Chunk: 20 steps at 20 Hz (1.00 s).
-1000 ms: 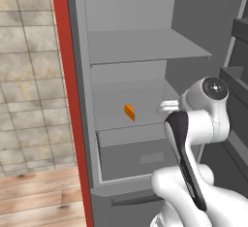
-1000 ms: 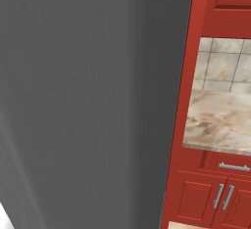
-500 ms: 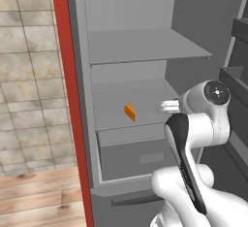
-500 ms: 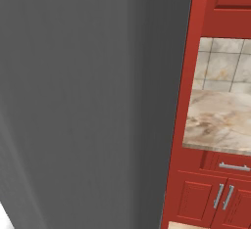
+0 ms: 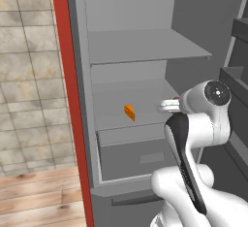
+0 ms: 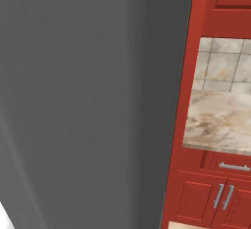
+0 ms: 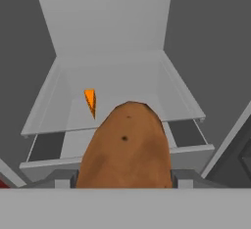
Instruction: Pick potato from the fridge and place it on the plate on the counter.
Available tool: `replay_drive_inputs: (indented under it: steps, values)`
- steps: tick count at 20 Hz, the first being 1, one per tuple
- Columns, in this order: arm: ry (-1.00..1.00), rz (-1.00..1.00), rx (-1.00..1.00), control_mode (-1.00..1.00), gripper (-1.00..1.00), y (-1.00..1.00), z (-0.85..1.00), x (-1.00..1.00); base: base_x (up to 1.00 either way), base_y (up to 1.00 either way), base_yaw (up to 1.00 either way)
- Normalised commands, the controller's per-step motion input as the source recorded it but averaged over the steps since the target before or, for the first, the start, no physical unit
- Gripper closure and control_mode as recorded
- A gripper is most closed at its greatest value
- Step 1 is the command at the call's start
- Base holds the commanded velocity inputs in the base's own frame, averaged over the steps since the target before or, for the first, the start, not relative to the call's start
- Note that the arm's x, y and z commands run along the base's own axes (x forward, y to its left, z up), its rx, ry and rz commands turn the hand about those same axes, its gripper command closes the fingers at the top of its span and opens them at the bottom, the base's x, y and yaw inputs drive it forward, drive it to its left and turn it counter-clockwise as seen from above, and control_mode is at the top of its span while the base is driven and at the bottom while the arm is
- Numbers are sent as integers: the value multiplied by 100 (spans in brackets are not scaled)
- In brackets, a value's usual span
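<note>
In front of the fridge [image 5: 145, 51], outside its shelf where an orange wedge [image 7: 90, 101] lies, the fingers [image 7: 125, 181] grip the potato [image 7: 126, 145] snugly, lifted clear for carrying toward the surface [image 6: 220, 123].

The arm [image 5: 193, 138] has drawn slightly back.
</note>
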Motion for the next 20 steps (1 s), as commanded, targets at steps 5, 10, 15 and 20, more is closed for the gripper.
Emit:
replay_drive_inputs:
  steps: [5, 10, 15, 20]
  values:
    - [0, 0, 0, 100, 100, 0, 0, 0, -14, 4, 0]
    - [0, 0, 0, 100, 100, 0, 0, 0, -26, 16, 2]
    - [0, 0, 0, 100, 100, 0, 0, 0, -37, 16, 4]
    - [0, 0, 0, 100, 100, 0, 0, 0, -37, 17, 7]
